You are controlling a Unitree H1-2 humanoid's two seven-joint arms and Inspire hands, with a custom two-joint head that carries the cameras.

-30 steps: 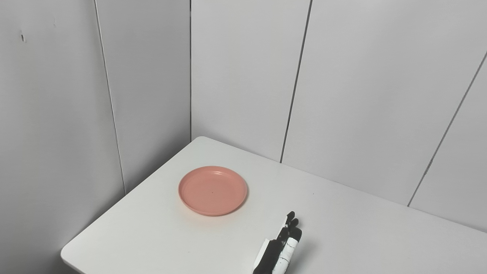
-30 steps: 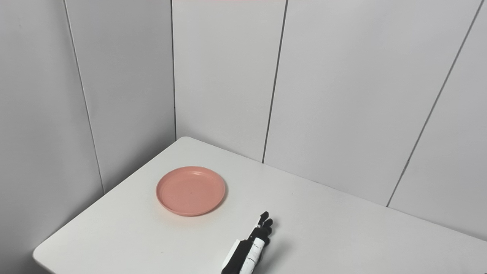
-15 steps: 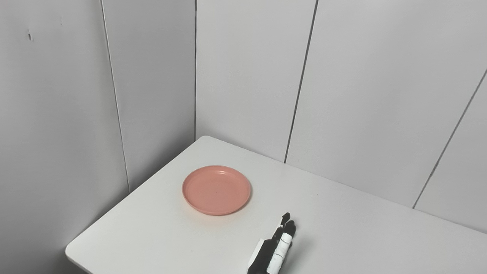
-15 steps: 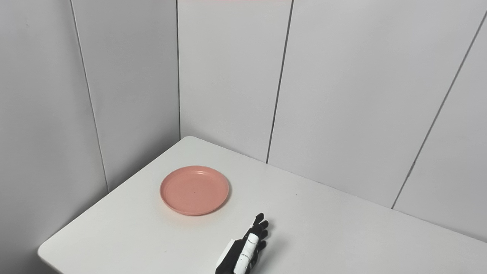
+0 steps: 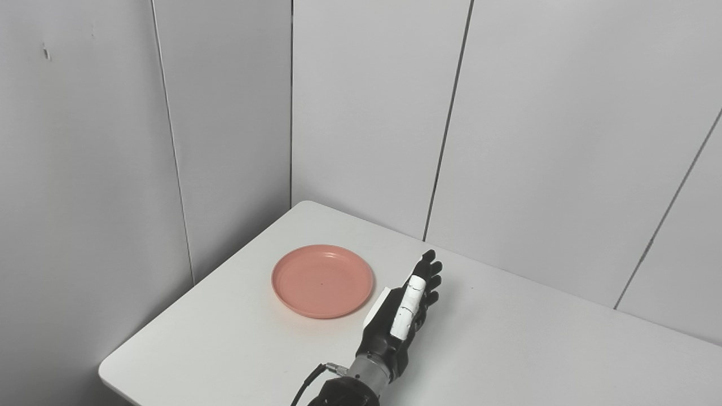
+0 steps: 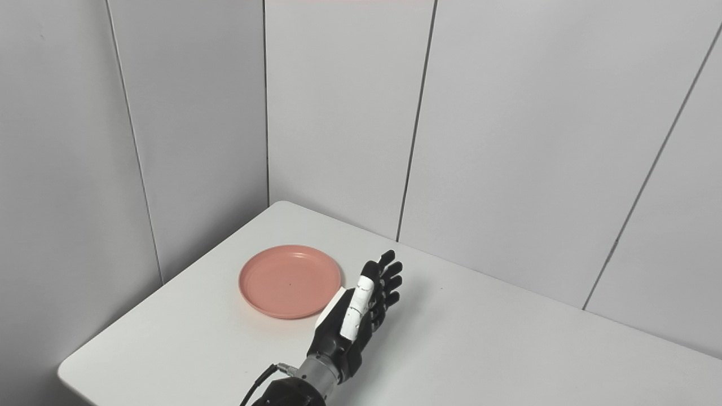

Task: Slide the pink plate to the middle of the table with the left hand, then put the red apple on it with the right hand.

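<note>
Pink and shallow, the pink plate (image 5: 322, 280) lies flat on the white tabletop (image 5: 507, 349), toward the far left corner and a little in from the left edge, with nothing on it. Just to its right the left hand (image 5: 403, 316) reaches in from the near edge of the tabletop, its arm entering at the bottom of both views with a grey wrist collar and a thin black cable (image 5: 307, 383) looping off the near side of it. The hand is black with a white panel along the back of one finger and a white plate on its left flank (the side facing the plate). It holds nothing: the fingers (image 6: 389, 274) are stretched out nearly straight and lie close beside one another, pointing toward the far edge of the tabletop and the grey panelled wall (image 5: 536, 124) behind it. The hand stands on edge, thumb side up; whether its left flank touches the plate's near right rim or only overlaps it cannot be told from either view. The rest of the tabletop stretching toward the right edge is plain white.
</note>
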